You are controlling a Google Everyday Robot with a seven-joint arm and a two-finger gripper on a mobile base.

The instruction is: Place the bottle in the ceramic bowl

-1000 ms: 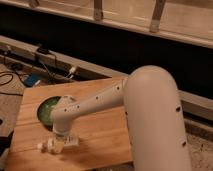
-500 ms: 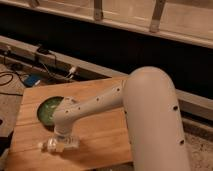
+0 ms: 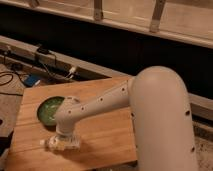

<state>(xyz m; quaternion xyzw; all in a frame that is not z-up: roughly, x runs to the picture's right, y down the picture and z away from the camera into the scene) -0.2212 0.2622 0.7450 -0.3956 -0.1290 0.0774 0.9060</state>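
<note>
The gripper (image 3: 63, 143) is down low on the wooden table (image 3: 107, 142). Its jaws squeeze the little bottle (image 3: 49, 145). The green bowl (image 3: 48, 110) sits just beyond, on the far side.

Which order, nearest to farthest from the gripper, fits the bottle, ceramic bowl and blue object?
The gripper is low at the table's front left.
1. bottle, under it.
2. ceramic bowl, just behind it.
3. blue object, far left, off the table.
</note>
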